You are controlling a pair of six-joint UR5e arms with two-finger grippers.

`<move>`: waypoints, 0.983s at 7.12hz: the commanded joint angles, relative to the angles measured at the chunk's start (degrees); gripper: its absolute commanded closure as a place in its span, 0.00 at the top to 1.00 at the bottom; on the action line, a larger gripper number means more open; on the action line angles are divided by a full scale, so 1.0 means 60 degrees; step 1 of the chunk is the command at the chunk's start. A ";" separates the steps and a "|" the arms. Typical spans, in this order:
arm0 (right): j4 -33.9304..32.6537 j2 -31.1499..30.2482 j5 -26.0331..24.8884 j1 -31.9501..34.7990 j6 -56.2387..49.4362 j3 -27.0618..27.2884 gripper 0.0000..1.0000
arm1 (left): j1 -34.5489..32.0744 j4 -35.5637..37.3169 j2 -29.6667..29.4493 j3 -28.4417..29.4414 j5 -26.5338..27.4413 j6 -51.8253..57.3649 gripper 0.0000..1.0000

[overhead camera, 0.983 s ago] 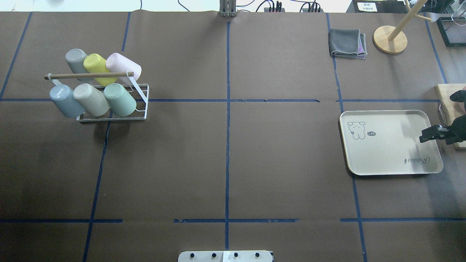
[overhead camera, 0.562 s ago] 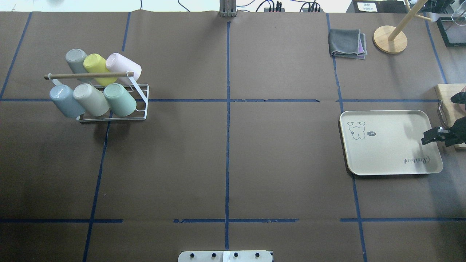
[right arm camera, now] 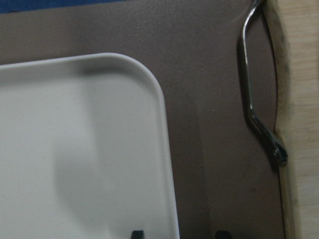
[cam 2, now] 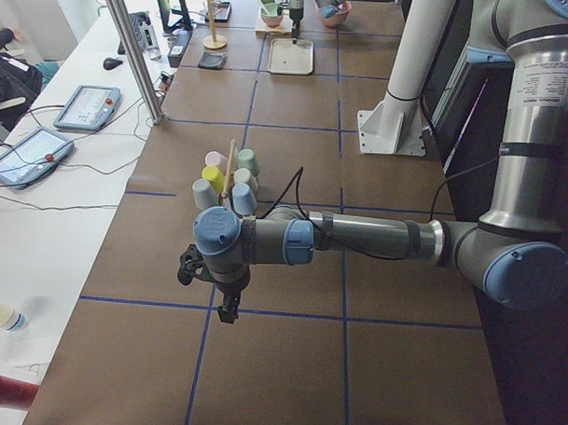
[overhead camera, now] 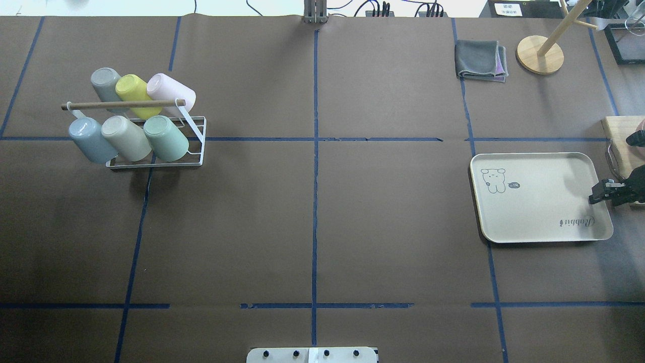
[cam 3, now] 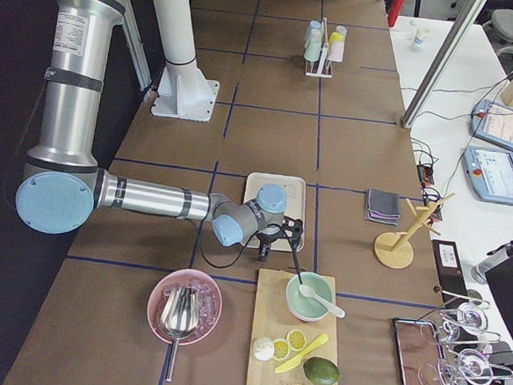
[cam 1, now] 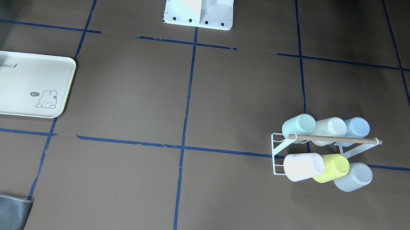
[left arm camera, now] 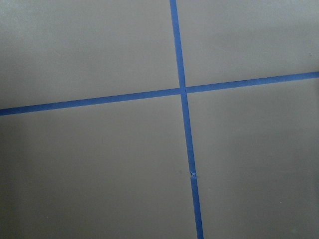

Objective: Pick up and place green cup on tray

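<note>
The green cup (overhead camera: 165, 137) lies tilted on the white wire rack (overhead camera: 196, 151) at the table's left, front row, nearest the centre; it also shows in the front-facing view (cam 1: 298, 125). The cream tray (overhead camera: 539, 212) lies flat and bare at the right. My right gripper (overhead camera: 597, 192) is open and empty, low over the tray's right rim; in the right wrist view its fingertips (right arm camera: 137, 233) straddle the rim (right arm camera: 167, 149). My left gripper (cam 2: 226, 308) shows only in the exterior left view, over bare table; I cannot tell if it is open.
The rack also holds yellow (overhead camera: 132, 91), pink (overhead camera: 171, 91), blue-grey (overhead camera: 88, 137) and other cups under a wooden bar. A grey cloth (overhead camera: 481, 60) and wooden stand (overhead camera: 539, 54) sit far right. A cutting board (overhead camera: 622, 146) with a metal handle (right arm camera: 251, 99) borders the tray.
My right gripper has come down a little at the tray's right rim. The cups and tray have not moved.
</note>
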 commanded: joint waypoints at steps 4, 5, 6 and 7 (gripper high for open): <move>0.0190 -0.0045 0.0015 0.0022 0.0067 0.0436 0.00 | 0.0007 0.0000 -0.0009 0.0024 0.0020 0.0026 1.00; 0.0191 -0.0263 -0.0014 0.0037 0.0081 0.1063 0.00 | 0.0007 -0.0058 -0.0009 0.0009 0.0020 -0.0003 1.00; 0.0176 -0.0454 0.0029 0.0052 0.0168 0.1882 0.00 | -0.0008 -0.0131 -0.0009 0.0038 0.0020 -0.0033 1.00; 0.0176 -0.0470 0.0059 0.0052 0.0488 0.2455 0.00 | 0.0006 -0.0147 -0.0009 0.0039 0.0020 -0.0033 1.00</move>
